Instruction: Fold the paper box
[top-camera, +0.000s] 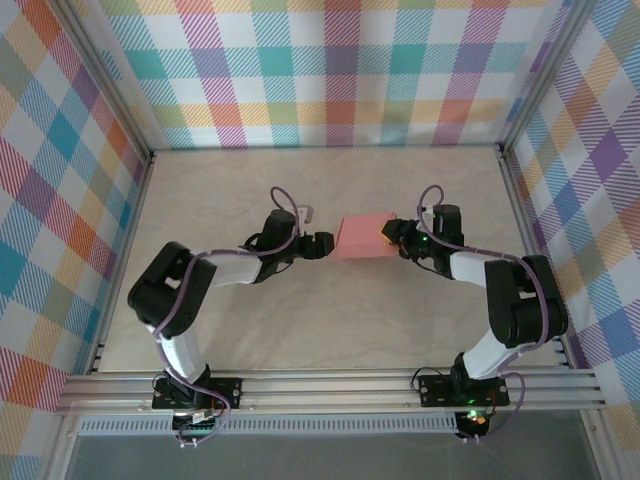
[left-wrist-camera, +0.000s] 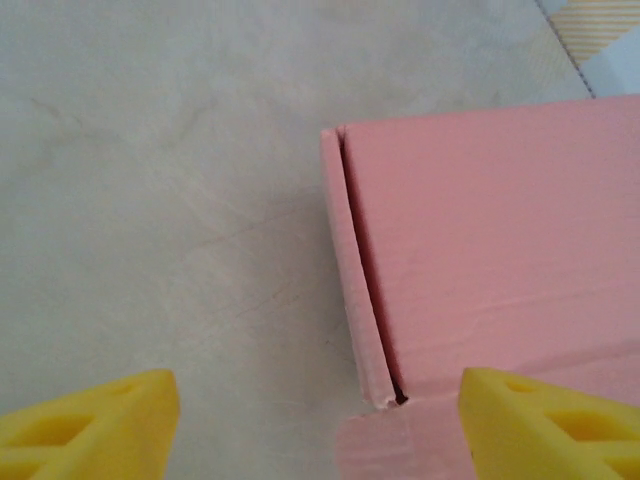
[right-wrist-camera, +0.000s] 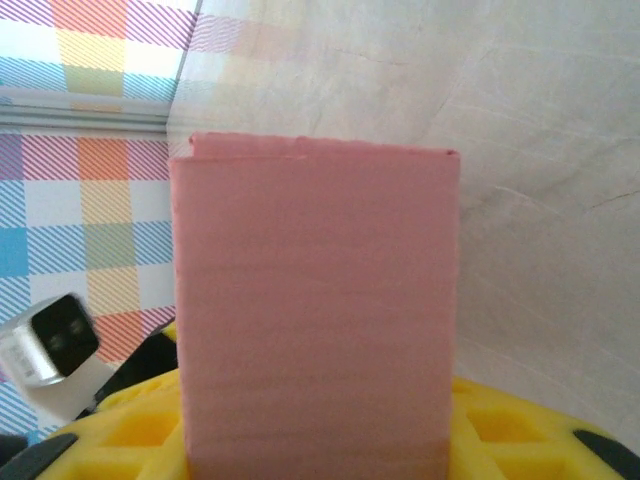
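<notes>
Overhead view, wrist close-ups (paper box (top-camera: 362, 238) shared)

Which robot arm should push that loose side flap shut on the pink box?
Left, probably. The left gripper is open and sits right at the loose flap of the box. The right gripper is busy holding the other end.

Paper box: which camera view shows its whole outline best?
The top external view: almost the whole outline of the paper box shows, though small. The left wrist view gives one corner with a side seam; the right wrist view gives one face, its lower end out of frame.
</notes>
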